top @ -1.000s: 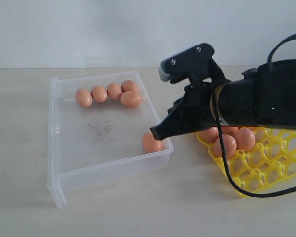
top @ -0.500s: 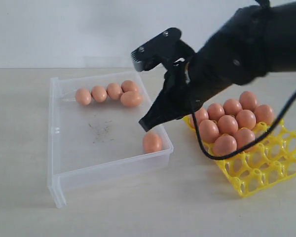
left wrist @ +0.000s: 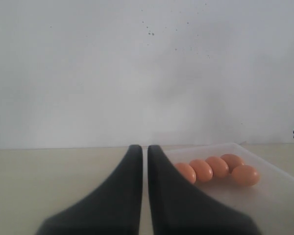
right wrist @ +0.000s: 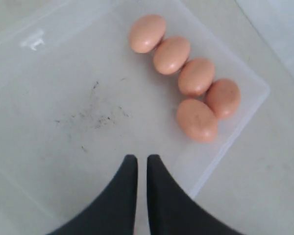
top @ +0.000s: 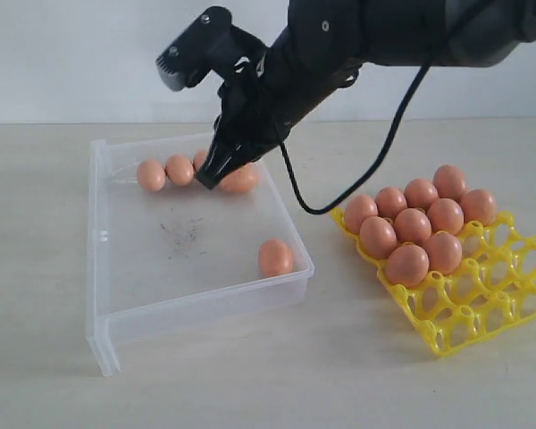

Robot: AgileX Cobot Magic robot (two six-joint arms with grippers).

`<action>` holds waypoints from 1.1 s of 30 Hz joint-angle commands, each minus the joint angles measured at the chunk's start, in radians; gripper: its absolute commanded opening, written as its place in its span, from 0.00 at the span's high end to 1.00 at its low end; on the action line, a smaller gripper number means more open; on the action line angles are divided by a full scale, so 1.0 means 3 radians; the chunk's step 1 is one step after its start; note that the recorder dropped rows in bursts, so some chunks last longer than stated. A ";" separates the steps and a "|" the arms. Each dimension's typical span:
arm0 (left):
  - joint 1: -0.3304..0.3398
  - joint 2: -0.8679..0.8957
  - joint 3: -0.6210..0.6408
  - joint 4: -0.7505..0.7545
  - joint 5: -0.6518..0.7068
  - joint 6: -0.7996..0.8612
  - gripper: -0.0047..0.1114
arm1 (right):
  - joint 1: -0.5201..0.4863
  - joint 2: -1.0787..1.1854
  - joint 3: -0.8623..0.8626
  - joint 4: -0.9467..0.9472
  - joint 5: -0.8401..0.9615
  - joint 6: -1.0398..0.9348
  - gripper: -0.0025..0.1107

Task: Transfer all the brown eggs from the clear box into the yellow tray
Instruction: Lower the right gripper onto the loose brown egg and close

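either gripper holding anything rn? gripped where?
Nothing held. The right gripper is shut and empty above the clear plastic box, apart from the five orange-brown eggs; the left gripper is shut and empty too.

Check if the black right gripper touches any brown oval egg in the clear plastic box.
Apart: right wrist view shows box floor between gripper and eggs.

Looks like a robotics lab or test bench. A plain pale beige flat desk [top: 250,384] is set against a blank matte white wall [top: 71,54]. Over it, a bulky black jointed robot arm [top: 357,36] is seen, ending in a black two-fingered pincer [top: 207,181] and trailed by a thin black cable [top: 318,212]. The same white wall is caught in the left wrist view.
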 commanded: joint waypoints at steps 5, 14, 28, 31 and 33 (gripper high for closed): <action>-0.0010 0.0013 -0.0007 -0.0015 -0.0052 0.0015 0.93 | -0.0266 0.0583 -0.0551 0.0215 0.1449 0.0534 0.86; -0.0010 0.0013 -0.0007 -0.0015 -0.0052 0.0015 0.93 | -0.0229 0.0691 -0.0551 0.0337 0.1463 0.0853 0.52; -0.0010 0.0013 -0.0007 -0.0015 -0.0052 0.0015 0.93 | -0.0229 0.0733 -0.0551 0.0337 0.1471 0.1044 0.55; -0.0010 0.0013 -0.0007 -0.0015 -0.0052 0.0015 0.93 | -0.0235 0.0837 -0.0551 0.0337 0.1488 0.1117 0.44; -0.0010 0.0013 -0.0007 -0.0015 -0.0052 0.0015 0.93 | -0.0235 0.0906 -0.0551 0.0337 0.1493 0.1117 0.43</action>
